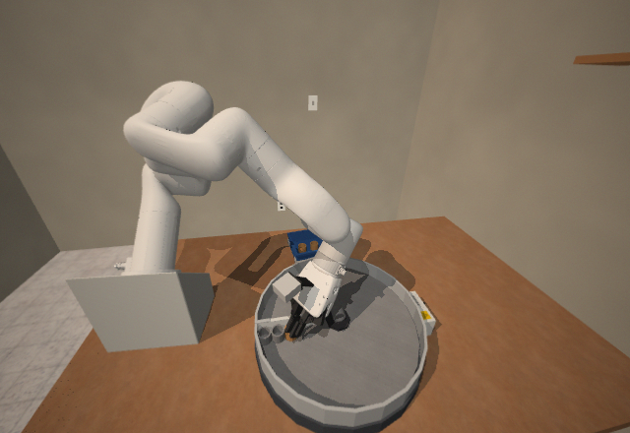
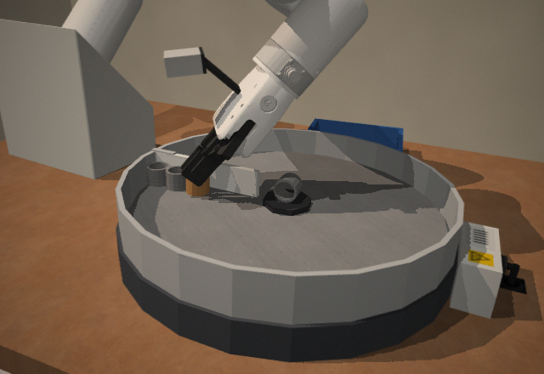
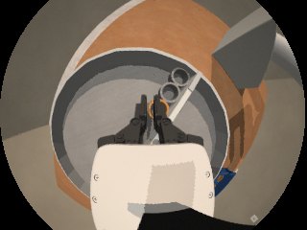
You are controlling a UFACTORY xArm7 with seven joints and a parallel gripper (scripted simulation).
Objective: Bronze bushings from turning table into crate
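Bronze shows just under the black fingers (image 2: pixel 198 178): the bronze bushing (image 2: pixel 196 189) stands upright on the grey turning table (image 2: pixel 280 269), beside the low divider wall (image 2: pixel 235 178). The tilted fingertips are down at its top edge. The fingers are nearly closed, with only a narrow gap, and grip nothing. Two steel bushings (image 2: pixel 156 172) stand in a row right next to the bronze one, and a third ring (image 2: pixel 287 186) leans on a black hub near the table's middle. The blue crate (image 1: pixel 295 239) sits on the wooden bench (image 2: pixel 57 229) behind the table, with bronze pieces (image 1: pixel 307 246) inside.
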